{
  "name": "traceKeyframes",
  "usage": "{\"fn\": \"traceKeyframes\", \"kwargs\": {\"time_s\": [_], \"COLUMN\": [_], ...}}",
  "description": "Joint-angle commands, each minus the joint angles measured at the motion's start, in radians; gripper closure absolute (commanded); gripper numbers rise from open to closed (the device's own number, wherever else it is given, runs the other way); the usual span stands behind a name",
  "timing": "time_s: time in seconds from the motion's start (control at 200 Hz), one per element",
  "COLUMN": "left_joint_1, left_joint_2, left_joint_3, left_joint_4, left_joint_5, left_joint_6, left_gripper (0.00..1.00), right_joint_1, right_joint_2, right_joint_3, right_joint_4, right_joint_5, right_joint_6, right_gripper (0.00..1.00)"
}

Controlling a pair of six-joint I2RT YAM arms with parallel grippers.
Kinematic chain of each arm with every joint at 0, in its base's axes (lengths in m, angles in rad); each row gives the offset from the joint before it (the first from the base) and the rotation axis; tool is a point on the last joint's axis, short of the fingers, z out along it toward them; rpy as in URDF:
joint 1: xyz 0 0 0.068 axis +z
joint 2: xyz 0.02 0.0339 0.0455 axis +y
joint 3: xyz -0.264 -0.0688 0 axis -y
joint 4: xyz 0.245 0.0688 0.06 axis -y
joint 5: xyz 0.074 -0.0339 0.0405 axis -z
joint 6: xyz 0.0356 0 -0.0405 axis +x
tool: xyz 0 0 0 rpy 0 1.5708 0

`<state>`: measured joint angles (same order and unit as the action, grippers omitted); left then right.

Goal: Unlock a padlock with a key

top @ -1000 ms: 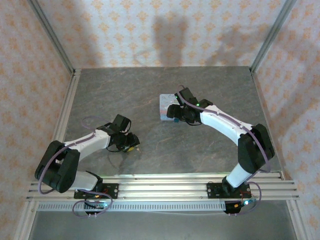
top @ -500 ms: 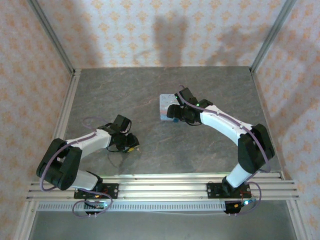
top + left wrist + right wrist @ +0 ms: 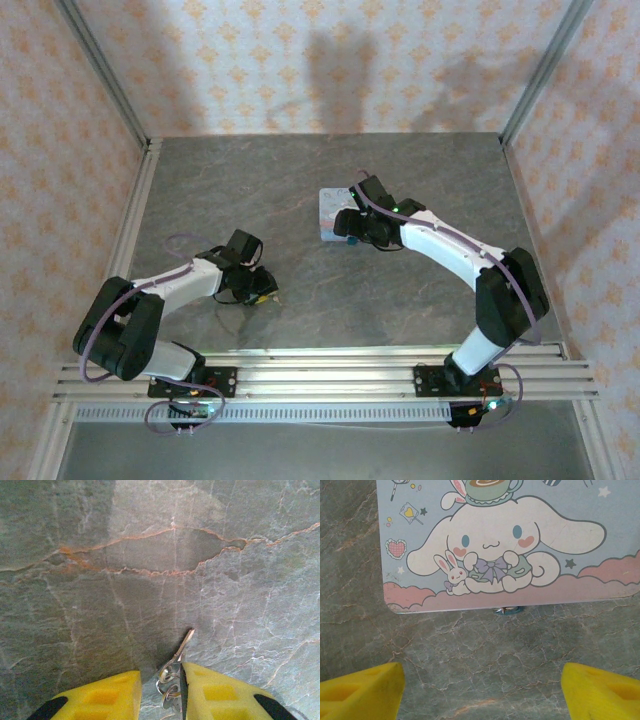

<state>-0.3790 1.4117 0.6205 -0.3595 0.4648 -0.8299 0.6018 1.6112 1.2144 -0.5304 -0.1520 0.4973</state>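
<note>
There is a flat box with a cartoon picture and a pink lower band, lying on the table; the padlock, a small teal metal part (image 3: 507,610), pokes out under its near edge. My right gripper (image 3: 480,680) stands wide open just short of that edge, nothing between its yellow fingers (image 3: 360,687). From above, the box (image 3: 330,212) lies at mid-table with the right gripper (image 3: 352,233) beside it. The key (image 3: 183,646), slim, with small rings (image 3: 170,680), lies on the table between the fingers of my partly closed left gripper (image 3: 161,675), against the right finger (image 3: 220,692).
The grey marbled table (image 3: 300,180) is bounded by a metal rail (image 3: 135,220) on the left and patterned walls. The left gripper (image 3: 262,292) is low at the front left, well apart from the padlock.
The left arm's rear links shifted slightly. Both grippers, the key and the padlock stay where they were.
</note>
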Motion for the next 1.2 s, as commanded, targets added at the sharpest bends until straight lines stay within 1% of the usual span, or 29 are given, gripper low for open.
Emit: {"fn": "traceKeyframes", "kwargs": {"time_s": [0.0, 0.596, 0.766, 0.956, 1.196], "left_joint_1": [-0.006, -0.011, -0.011, -0.011, -0.009], "left_joint_2": [0.011, 0.005, -0.019, -0.023, 0.002], "left_joint_3": [0.023, 0.047, 0.079, 0.105, 0.078], "left_joint_4": [0.018, -0.019, -0.077, -0.141, -0.085], "left_joint_5": [0.011, -0.002, -0.026, -0.062, -0.030], "left_joint_6": [0.009, 0.019, 0.036, 0.057, 0.043], "left_gripper": [0.73, 0.73, 0.72, 0.69, 0.70], "right_joint_1": [0.006, 0.006, 0.006, 0.006, 0.006], "right_joint_2": [-0.001, 0.000, -0.004, -0.010, -0.016], "right_joint_3": [-0.013, -0.023, -0.023, -0.026, -0.033], "right_joint_4": [0.004, 0.009, 0.010, 0.012, 0.015], "right_joint_5": [0.031, 0.024, 0.023, 0.022, 0.024], "right_joint_6": [0.000, 0.002, 0.003, 0.003, 0.002], "right_gripper": [0.18, 0.18, 0.18, 0.18, 0.18]}}
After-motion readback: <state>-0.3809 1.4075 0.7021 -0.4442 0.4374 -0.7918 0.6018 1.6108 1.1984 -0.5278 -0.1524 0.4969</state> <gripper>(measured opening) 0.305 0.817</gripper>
